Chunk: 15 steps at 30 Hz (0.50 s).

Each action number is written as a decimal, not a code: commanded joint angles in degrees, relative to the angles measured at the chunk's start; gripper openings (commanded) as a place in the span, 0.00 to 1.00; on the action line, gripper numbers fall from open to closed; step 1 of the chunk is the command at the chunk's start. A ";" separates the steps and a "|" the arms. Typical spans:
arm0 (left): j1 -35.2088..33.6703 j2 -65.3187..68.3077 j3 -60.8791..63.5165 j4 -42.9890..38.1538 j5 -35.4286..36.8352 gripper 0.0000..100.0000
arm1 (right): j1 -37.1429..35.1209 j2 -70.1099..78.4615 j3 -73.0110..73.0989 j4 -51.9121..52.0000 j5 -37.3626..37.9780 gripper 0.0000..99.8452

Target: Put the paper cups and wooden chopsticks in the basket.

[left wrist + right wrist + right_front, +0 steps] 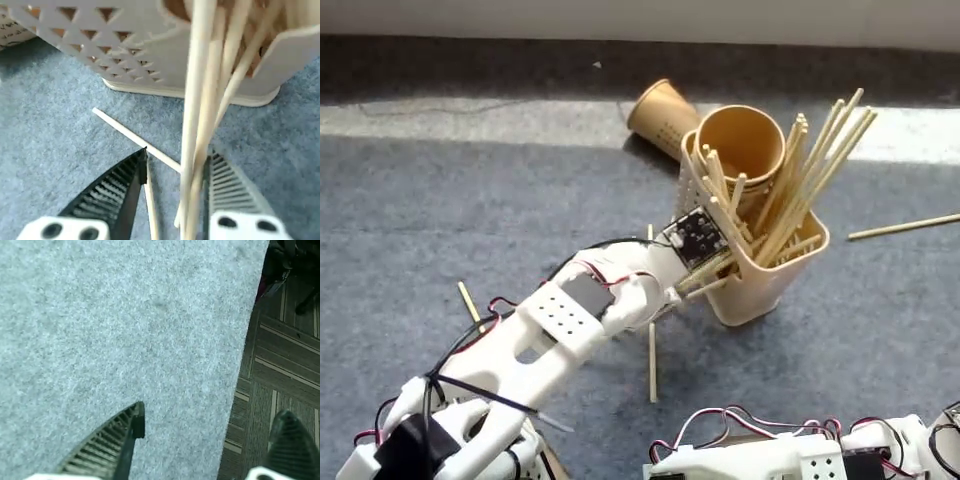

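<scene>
Left wrist view: hand point(176, 154) (parted) straddles chopsticks point(200, 100).

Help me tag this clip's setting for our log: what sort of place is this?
Likely an indoor room used as a robot workspace: a grey felt mat is the work surface, wood-plank flooring shows beyond its edge, and sunlight stripes the far side.

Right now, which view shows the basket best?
The high view: the whole basket with cup and chopsticks inside. The left wrist view gives its latticed wall close up; the right wrist view faces carpet.
</scene>
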 commanded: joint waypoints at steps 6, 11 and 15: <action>-13.05 -0.22 -3.30 13.10 -13.80 0.01 | 0.75 -0.48 1.01 -1.98 1.58 0.38; -20.44 -0.22 -7.87 21.98 -20.57 0.01 | 0.75 -0.48 1.01 -1.98 1.58 0.38; -24.48 -0.22 -9.01 23.12 -20.57 0.03 | 0.75 -0.48 1.01 -1.98 1.58 0.38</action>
